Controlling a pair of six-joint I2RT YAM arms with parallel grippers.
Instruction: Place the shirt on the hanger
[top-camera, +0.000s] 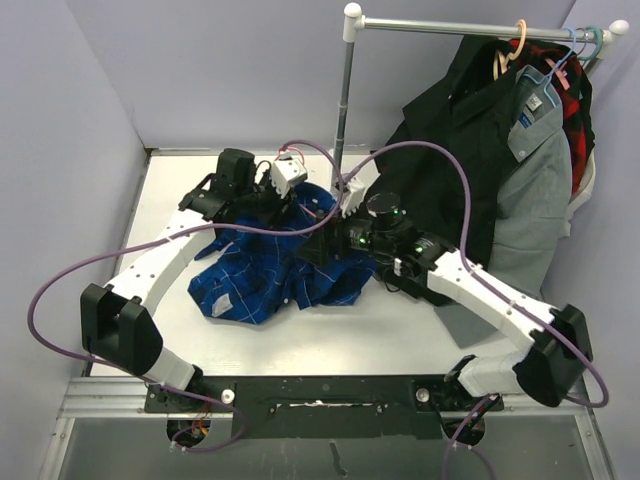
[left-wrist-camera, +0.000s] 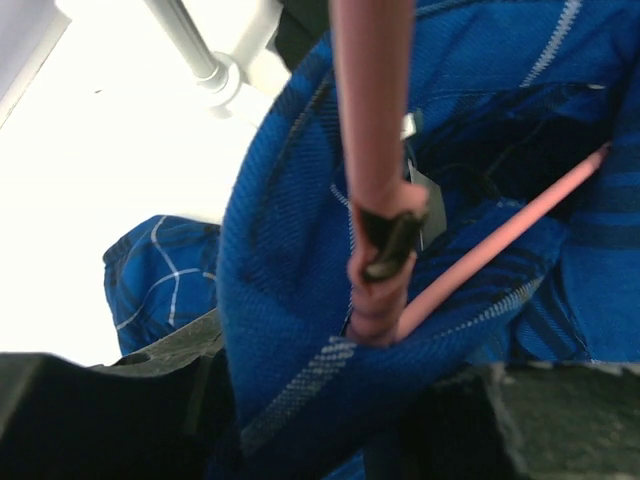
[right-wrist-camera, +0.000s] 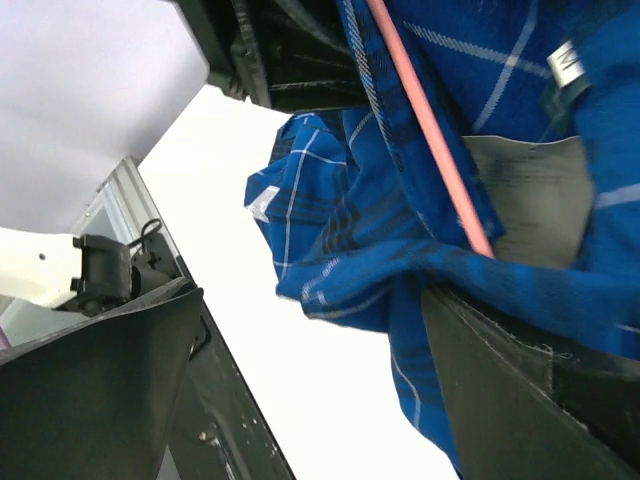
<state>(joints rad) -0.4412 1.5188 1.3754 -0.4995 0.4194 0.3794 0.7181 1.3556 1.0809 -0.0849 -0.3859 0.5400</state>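
Note:
The royal-blue plaid shirt lies crumpled mid-table. Both grippers meet at its far edge. My left gripper comes from the far left. In the left wrist view a fold of the shirt fills the gap of my left gripper, and the jaws close on it. The pink hanger has its corner tucked into that fold. My right gripper is open in the right wrist view. The shirt drapes over its right finger. A hanger arm runs down to that finger.
A clothes rack pole stands at the back, with its foot in the left wrist view. Its rail holds a black jacket, a grey shirt and a red-black plaid garment. Purple cables loop over both arms.

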